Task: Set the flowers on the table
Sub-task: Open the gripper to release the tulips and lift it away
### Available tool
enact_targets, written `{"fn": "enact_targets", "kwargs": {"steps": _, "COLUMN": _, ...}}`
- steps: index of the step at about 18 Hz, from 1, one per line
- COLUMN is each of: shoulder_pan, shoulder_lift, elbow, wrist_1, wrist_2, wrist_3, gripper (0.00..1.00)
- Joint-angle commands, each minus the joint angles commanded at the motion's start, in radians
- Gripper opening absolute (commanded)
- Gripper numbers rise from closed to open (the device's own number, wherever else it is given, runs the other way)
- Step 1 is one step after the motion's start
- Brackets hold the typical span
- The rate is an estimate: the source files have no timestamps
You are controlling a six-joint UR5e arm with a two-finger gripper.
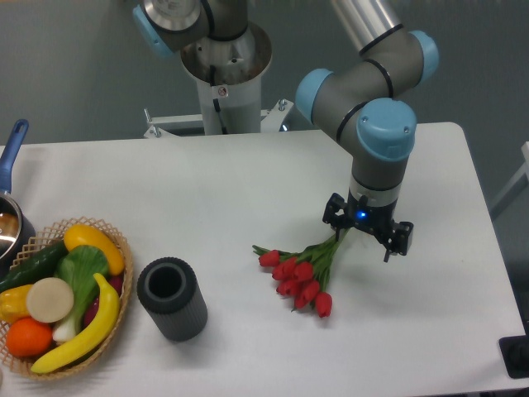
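Note:
The flowers (299, 277), a bunch of red closed buds on green stems, lie on the white table (248, 182) right of centre, buds pointing toward the front left. My gripper (366, 235) points straight down over the stem ends. Its two black fingers (399, 237) stand spread apart on either side, so it looks open. The stem tips run under the left side of the gripper and are partly hidden there. The buds and leaves rest on the tabletop.
A dark ribbed cylinder (172, 298) stands upright at the front left of the flowers. A wicker basket (118, 308) with fruit and vegetables sits at the front left edge. A pot with a blue handle (11, 149) is at the far left. The robot base (223, 66) stands behind the table.

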Motion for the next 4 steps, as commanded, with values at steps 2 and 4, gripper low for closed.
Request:
{"fn": "enact_targets", "kwargs": {"steps": 2, "shoulder_pan": 0.003, "shoulder_lift": -0.008, "elbow": 0.005, "wrist_1": 0.000, "wrist_2": 0.000, "wrist_3": 0.006, "gripper": 1.00}}
{"fn": "enact_targets", "kwargs": {"steps": 4, "shoulder_pan": 0.012, "shoulder_lift": -0.008, "elbow": -0.002, "wrist_1": 0.000, "wrist_2": 0.002, "wrist_3": 0.008, "gripper": 1.00}}
